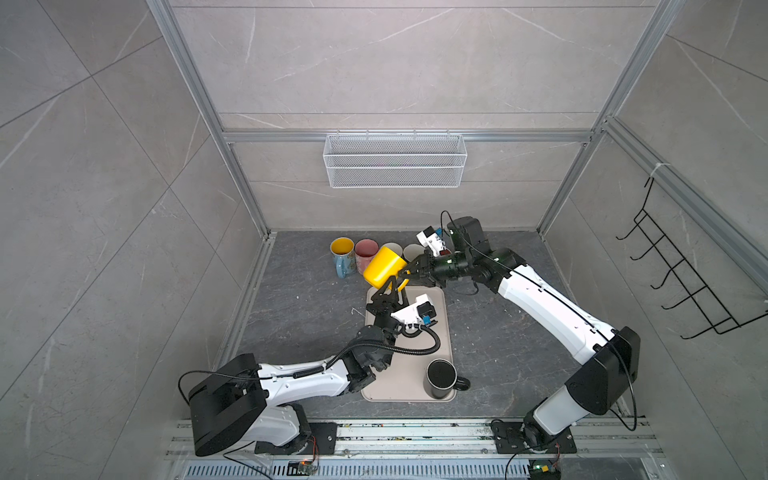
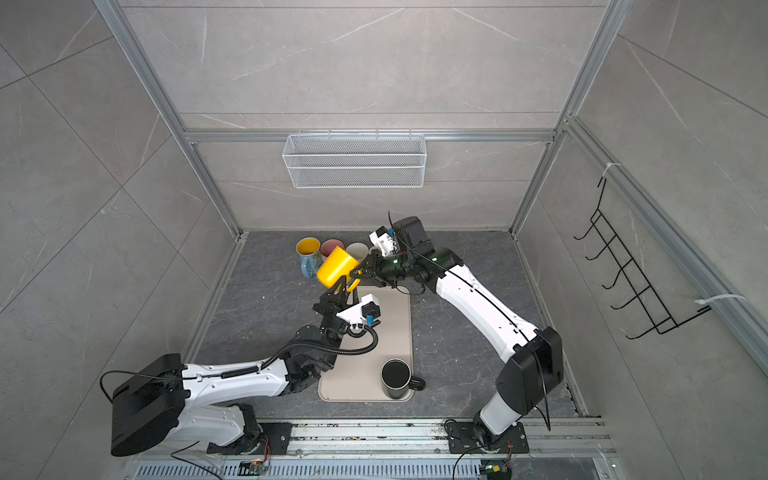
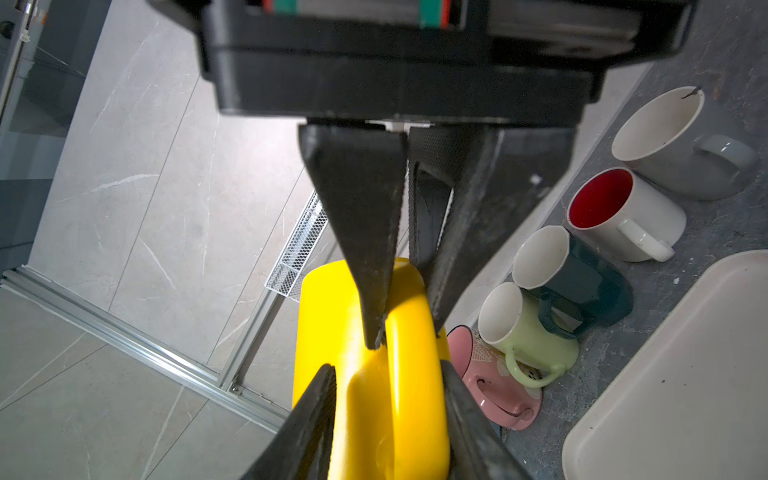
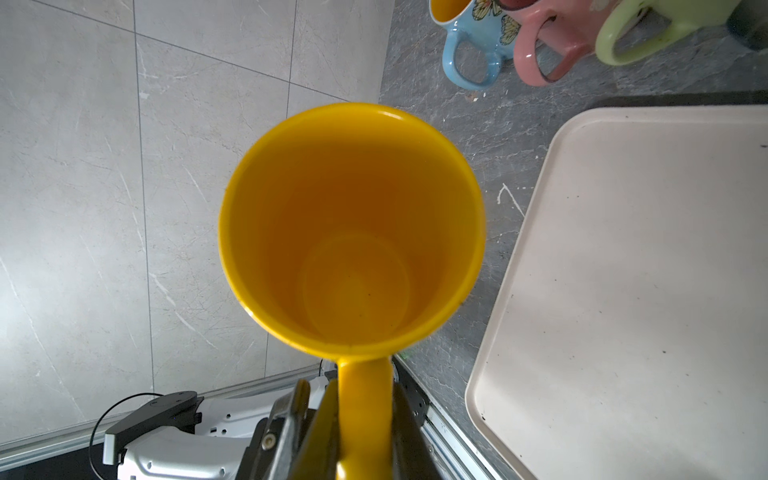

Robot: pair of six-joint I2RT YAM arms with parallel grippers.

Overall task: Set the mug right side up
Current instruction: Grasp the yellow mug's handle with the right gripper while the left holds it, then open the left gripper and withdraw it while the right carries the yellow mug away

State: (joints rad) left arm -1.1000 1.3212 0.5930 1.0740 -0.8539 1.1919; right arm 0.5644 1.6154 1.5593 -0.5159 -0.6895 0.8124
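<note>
The dark stone bench [image 1: 478, 357] carries a beige tray [image 1: 407, 378]. At the tray's near right corner stands a black mug [image 1: 441, 377] with its handle past the rim. Its top is a dark disc, and I cannot tell whether that is a mouth or a base. A white wire basket [image 1: 395, 160] hangs on the back wall.

The yellow mug [image 1: 384, 266] is in the air, tilted, over the far edge of the tray and in front of a row of mugs. The right wrist view looks straight into its mouth and shows only bare yellow walls and floor.

The row stands mouth-up along the back wall. In it are a blue mug [image 1: 341, 253] that is yellow inside, a pink mug [image 1: 365, 249], a pale green mug [image 3: 523, 336], a dark teal mug [image 3: 582, 286], a white mug [image 3: 623, 216] that is red inside, and a grey mug [image 3: 681, 158]. In both top views the yellow mug and the right arm cover much of this row.

The right gripper [image 1: 407, 272] is clamped on the yellow mug's handle. The left gripper [image 1: 392, 289] has its jaws partly apart on either side of the same handle, and I cannot tell whether they press it.
</note>
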